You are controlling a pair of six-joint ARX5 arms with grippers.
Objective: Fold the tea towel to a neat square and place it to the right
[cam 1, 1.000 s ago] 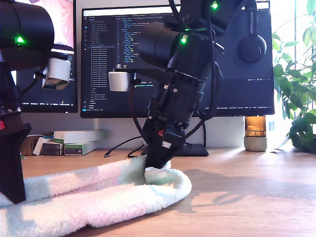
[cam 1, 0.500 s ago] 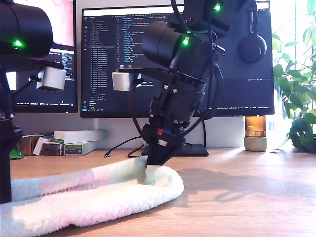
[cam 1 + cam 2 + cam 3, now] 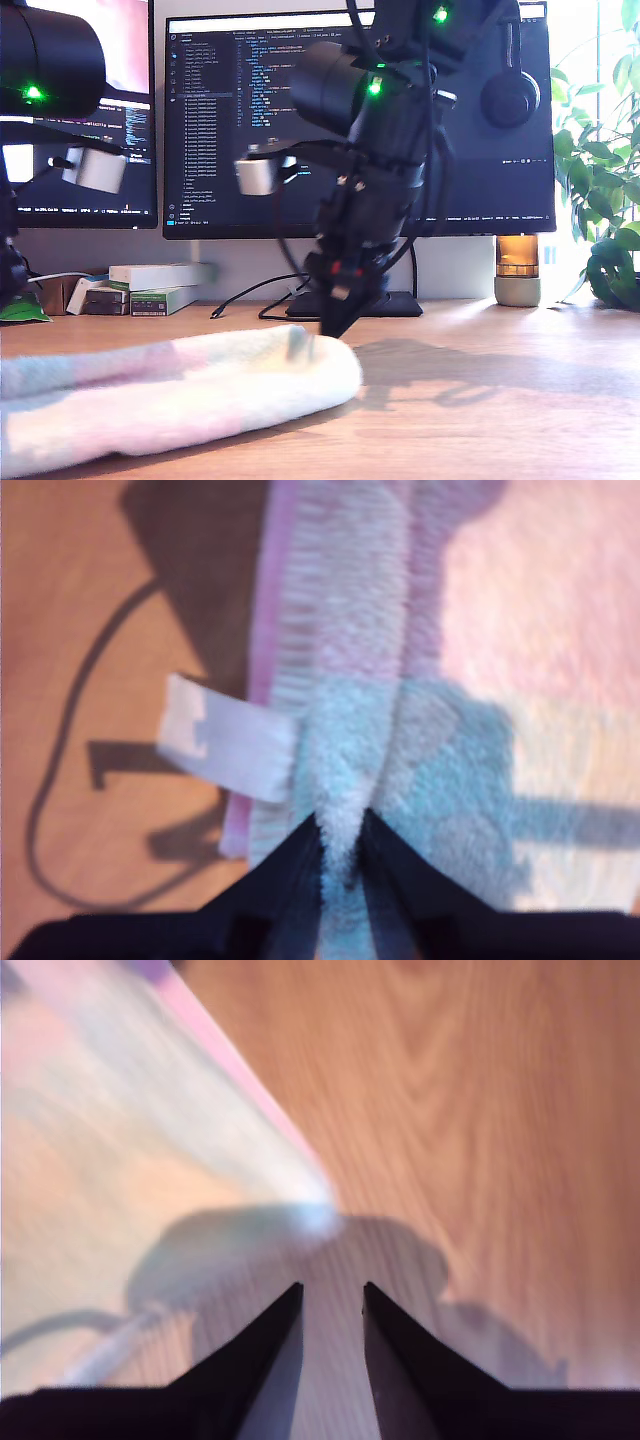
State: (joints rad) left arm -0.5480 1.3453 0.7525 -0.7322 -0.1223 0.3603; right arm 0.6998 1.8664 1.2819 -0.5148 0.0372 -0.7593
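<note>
The first gripper (image 3: 342,830) has its fingers (image 3: 290,870) clenched on a raised fold of the tea towel (image 3: 350,630), at a mint-green band. Beyond the fingertips the fold runs on into a pale pink band. A small white tag (image 3: 225,735) juts from the towel's edge just beside the fingers, over the bare wooden desk (image 3: 60,630).

The second gripper (image 3: 332,1295) has its fingers released. They stand slightly parted with nothing between them, above shadowed desk. A blurred corner of the towel lies just ahead of the fingertips without touching them.

In the exterior view the towel lies folded over on the desk. An arm (image 3: 370,200) brings its blurred fingertips down to the towel's rounded end. The wrist views do not settle which arm this is.
</note>
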